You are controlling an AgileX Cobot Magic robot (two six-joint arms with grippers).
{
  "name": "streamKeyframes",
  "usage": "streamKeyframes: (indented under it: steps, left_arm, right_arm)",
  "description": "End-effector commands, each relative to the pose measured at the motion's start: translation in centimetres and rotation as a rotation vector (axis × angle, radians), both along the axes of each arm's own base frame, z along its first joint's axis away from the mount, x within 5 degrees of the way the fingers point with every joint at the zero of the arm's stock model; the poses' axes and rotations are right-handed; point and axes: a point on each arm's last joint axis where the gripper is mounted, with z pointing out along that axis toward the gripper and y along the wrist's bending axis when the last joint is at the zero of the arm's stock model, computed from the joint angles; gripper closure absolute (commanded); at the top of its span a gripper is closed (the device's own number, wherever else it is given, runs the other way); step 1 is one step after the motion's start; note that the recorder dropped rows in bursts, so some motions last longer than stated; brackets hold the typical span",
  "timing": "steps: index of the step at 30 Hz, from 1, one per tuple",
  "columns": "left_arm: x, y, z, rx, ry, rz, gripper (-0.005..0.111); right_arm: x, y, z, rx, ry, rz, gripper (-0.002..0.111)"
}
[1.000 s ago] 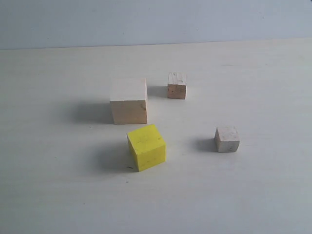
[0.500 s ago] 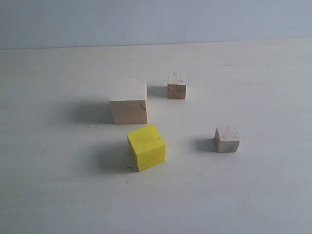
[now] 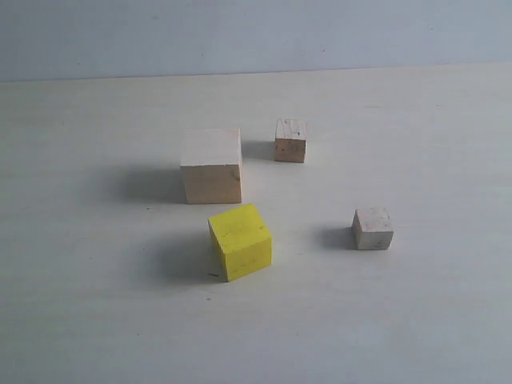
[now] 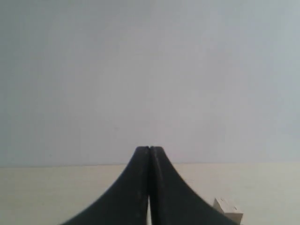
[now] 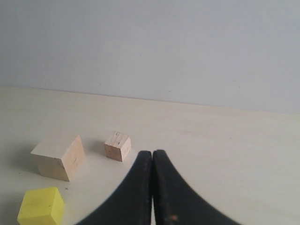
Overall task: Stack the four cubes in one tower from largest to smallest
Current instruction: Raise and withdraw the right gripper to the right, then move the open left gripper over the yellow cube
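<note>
Left gripper (image 4: 149, 151) and right gripper (image 5: 152, 153) are closed, empty; the bright yellow cube (image 3: 240, 242) sits just beside the large pale-wood cube (image 3: 211, 166).

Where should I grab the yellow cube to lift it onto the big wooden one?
Take the yellow cube by two opposite side faces, coming straight down from above. It sits flat on the table but is turned at an angle to the large pale wood cube, so rotate the wrist to square up with its faces. All four of its sides look free.
</note>
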Motion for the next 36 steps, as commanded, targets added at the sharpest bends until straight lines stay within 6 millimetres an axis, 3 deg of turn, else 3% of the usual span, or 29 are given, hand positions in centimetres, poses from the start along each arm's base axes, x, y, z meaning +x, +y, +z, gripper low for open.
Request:
streamKeyframes:
  steps: [1,5,9,22,26,31,33,36]
  left_arm:
    - [2.3,-2.2,1.0,0.117,0.138,-0.113,0.107]
    - [4.1,-4.4,1.1,0.203,0.251,-0.195,0.107]
    - [5.3,-5.6,1.4,0.189,0.219,-0.226,0.107]
    - [5.7,-5.9,1.5,0.082,0.228,-0.231,0.104]
    - [5.5,-6.1,0.7,0.183,0.284,-0.240,0.083]
    - [5.7,-7.1,-0.9,0.284,0.376,-0.283,0.028]
    - [6.0,-7.8,-1.6,0.296,0.414,-0.305,0.025]
    - [6.4,-9.0,-2.4,0.337,0.462,-0.338,0.030]
  right_arm:
    - [-0.1,-0.2,-0.5,-0.024,0.042,-0.012,0.108]
    - [-0.2,-0.3,-0.7,-0.032,0.060,-0.018,0.108]
    - [-0.2,-0.3,-0.7,-0.034,0.062,-0.019,0.108]
    - [-0.2,-0.3,-0.7,-0.036,0.061,-0.020,0.108]
    - [-0.3,-0.3,-0.7,-0.032,0.063,-0.018,0.108]
    - [-0.3,-0.2,-0.7,-0.016,0.071,-0.009,0.108]
    - [-0.3,-0.2,-0.8,-0.015,0.078,-0.008,0.108]
    - [-0.4,-0.2,-1.0,-0.022,0.097,-0.012,0.108]
